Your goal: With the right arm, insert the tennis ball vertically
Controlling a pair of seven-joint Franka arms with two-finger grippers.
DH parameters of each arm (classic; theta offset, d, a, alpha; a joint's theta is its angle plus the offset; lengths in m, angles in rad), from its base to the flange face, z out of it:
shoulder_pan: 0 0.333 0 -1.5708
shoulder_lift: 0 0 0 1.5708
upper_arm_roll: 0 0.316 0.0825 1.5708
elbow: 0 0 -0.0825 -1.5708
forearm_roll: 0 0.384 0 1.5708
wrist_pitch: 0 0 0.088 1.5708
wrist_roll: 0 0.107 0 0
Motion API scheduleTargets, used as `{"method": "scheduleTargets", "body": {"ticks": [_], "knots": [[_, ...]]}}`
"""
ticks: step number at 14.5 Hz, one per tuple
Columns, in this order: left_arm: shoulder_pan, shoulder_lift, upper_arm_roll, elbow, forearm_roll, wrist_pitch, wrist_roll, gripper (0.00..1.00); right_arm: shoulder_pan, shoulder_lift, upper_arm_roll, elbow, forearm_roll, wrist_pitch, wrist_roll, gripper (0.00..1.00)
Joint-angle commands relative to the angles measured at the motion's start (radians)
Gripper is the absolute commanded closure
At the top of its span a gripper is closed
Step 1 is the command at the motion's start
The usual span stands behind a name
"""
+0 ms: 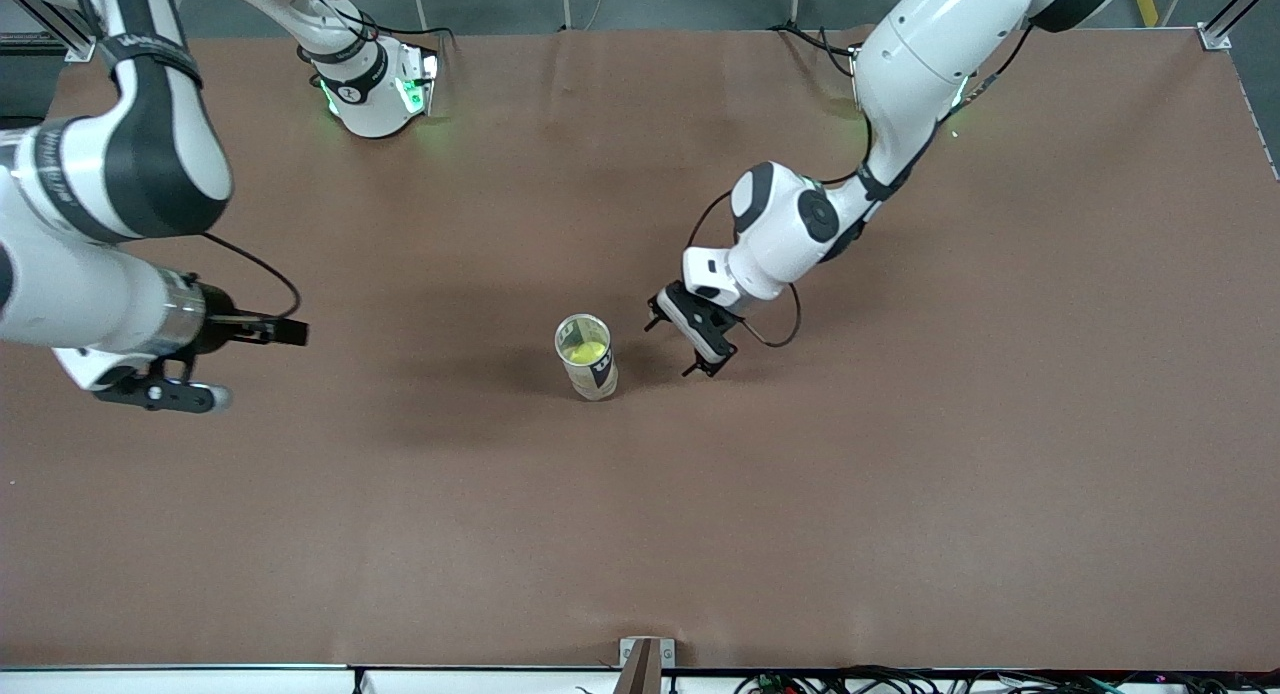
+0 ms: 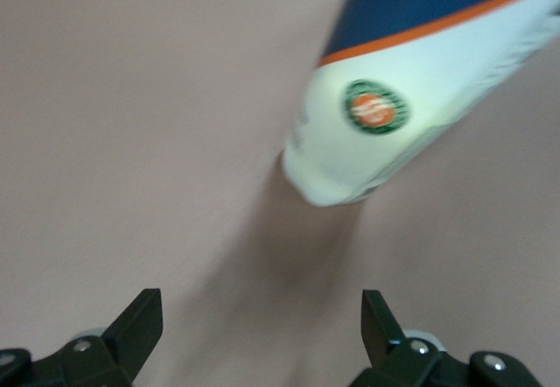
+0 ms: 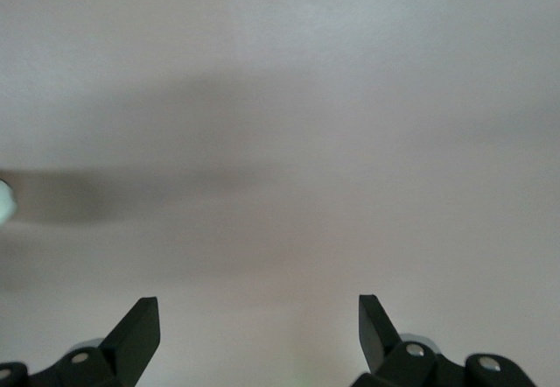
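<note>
A clear tennis ball can (image 1: 587, 359) stands upright near the middle of the table, with a yellow tennis ball (image 1: 588, 352) inside it. My left gripper (image 1: 670, 349) is open and empty, low beside the can toward the left arm's end. In the left wrist view the can (image 2: 394, 116) shows its white, blue and orange label ahead of the open left gripper (image 2: 260, 326). My right gripper (image 1: 165, 396) is open and empty, up over bare table far toward the right arm's end. The right wrist view shows only the open right gripper (image 3: 258, 330), the table and a bit of the can at the left edge.
The brown table (image 1: 900, 474) is bare around the can. The two arm bases (image 1: 375, 84) stand along the edge farthest from the front camera. A small bracket (image 1: 645, 659) sits at the edge nearest the front camera.
</note>
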Motion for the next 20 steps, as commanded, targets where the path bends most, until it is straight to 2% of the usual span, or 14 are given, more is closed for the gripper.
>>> {"method": "scheduleTargets", "body": {"ticks": [1,4,6,8,10,13,14,15,17,20], "knots": [[0.034,-0.095,0.059,0.038,-0.006,-0.240,-0.013,0.00,0.078,-0.069,-0.126,-0.034,-0.014,-0.032,-0.115,0.00],[0.037,-0.112,0.184,0.173,0.074,-0.492,-0.018,0.00,0.080,-0.119,-0.143,-0.028,-0.014,-0.065,-0.119,0.00],[0.034,-0.112,0.266,0.306,0.112,-0.708,-0.024,0.00,0.075,-0.146,-0.143,-0.024,-0.014,-0.087,-0.121,0.00],[0.033,-0.098,0.325,0.455,0.166,-0.909,-0.054,0.00,0.074,-0.172,-0.143,-0.023,-0.014,-0.098,-0.122,0.00],[0.036,-0.097,0.354,0.538,0.204,-1.043,-0.123,0.00,0.054,-0.188,-0.134,-0.023,-0.009,-0.104,-0.124,0.00],[0.036,-0.117,0.427,0.600,0.246,-1.187,-0.206,0.00,0.037,-0.197,-0.120,-0.023,-0.003,-0.111,-0.124,0.00],[0.039,-0.118,0.458,0.611,0.250,-1.225,-0.206,0.00,0.017,-0.201,-0.094,-0.024,-0.001,-0.113,-0.124,0.00],[0.039,-0.123,0.501,0.618,0.252,-1.265,-0.208,0.00,-0.004,-0.209,-0.068,-0.023,-0.003,-0.113,-0.124,0.00],[0.034,-0.155,0.596,0.663,0.251,-1.347,-0.208,0.00,-0.002,-0.217,-0.065,-0.023,-0.003,-0.114,-0.121,0.00],[0.037,-0.215,0.638,0.663,0.328,-1.381,-0.206,0.00,0.000,-0.217,-0.063,-0.006,-0.003,-0.131,-0.119,0.00]]}}
